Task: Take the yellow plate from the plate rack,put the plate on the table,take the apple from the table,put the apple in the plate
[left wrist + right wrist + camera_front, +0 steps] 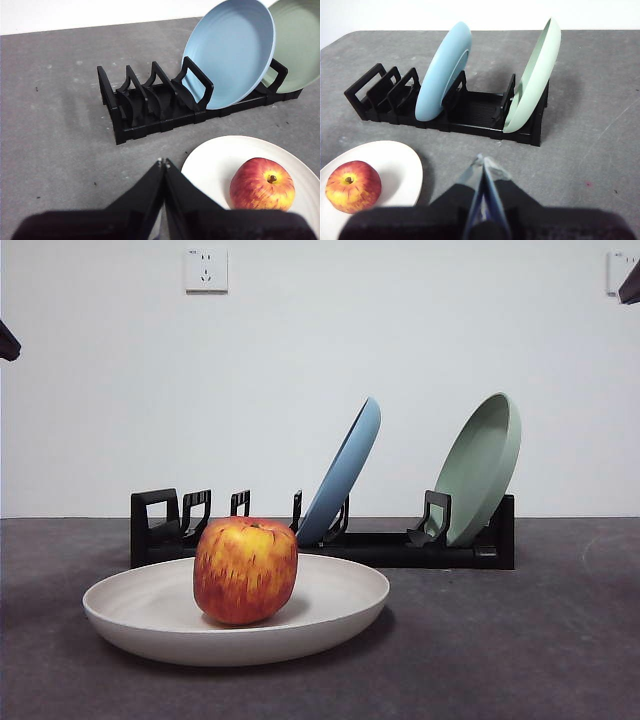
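Front view gave you the apple (245, 571) sitting upright in the yellow plate (150, 610), which lay flat on the table (560, 640) just in front of the plate rack (400, 548). You could see the plate was really a matte cream, shallow, with a raised rim; the apple was red streaked with yellow-orange, its stem dimple on top. Behind it, the blue plate (345, 472) and the pale green plate (482, 468) leaned in their rack slots, while the holders at the rack's other end held nothing. Your left gripper (163, 162) hovered above the table beside the plate, jaws pressed together on nothing. Your right gripper (482, 159) was likewise closed and empty, near the rack.
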You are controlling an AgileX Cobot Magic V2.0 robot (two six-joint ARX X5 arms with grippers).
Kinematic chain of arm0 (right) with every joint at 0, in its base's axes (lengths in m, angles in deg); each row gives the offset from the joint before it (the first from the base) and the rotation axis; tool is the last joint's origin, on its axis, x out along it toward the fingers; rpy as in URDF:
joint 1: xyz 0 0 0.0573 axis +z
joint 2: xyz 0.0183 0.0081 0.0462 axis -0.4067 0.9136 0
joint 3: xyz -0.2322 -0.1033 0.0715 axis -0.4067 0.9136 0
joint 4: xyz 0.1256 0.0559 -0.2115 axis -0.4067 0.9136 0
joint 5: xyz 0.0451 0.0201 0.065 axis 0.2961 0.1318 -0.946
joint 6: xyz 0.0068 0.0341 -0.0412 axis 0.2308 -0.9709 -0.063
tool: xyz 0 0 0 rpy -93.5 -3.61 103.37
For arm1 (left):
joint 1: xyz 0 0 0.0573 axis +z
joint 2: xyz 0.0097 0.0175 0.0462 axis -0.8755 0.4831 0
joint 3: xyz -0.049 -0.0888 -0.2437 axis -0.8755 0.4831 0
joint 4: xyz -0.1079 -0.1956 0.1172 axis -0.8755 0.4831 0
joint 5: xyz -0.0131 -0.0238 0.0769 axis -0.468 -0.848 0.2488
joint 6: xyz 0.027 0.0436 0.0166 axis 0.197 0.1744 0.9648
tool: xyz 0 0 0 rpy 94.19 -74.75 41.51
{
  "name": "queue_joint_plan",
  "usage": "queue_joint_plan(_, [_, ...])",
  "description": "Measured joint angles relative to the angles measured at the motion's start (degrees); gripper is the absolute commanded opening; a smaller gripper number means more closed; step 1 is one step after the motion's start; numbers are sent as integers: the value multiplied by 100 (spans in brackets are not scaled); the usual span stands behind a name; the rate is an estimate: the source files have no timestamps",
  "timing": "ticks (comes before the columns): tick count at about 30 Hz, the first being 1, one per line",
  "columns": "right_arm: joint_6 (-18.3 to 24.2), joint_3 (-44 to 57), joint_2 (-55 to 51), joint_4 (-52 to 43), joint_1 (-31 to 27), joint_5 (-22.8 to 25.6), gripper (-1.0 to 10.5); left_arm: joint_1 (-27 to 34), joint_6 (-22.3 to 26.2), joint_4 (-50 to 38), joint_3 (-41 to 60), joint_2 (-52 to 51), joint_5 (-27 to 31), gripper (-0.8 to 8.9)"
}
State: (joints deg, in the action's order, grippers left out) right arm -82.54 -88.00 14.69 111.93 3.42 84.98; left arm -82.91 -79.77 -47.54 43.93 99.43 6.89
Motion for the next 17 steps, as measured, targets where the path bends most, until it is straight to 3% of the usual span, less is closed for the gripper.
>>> queue_joint_plan(9, [-11,0,0,0,0,0,1,0,11,105,0,-155,0,-3])
queue_joint_plan(17, [-11,0,0,0,0,0,1,533,680,98,0,-1237,57,-3])
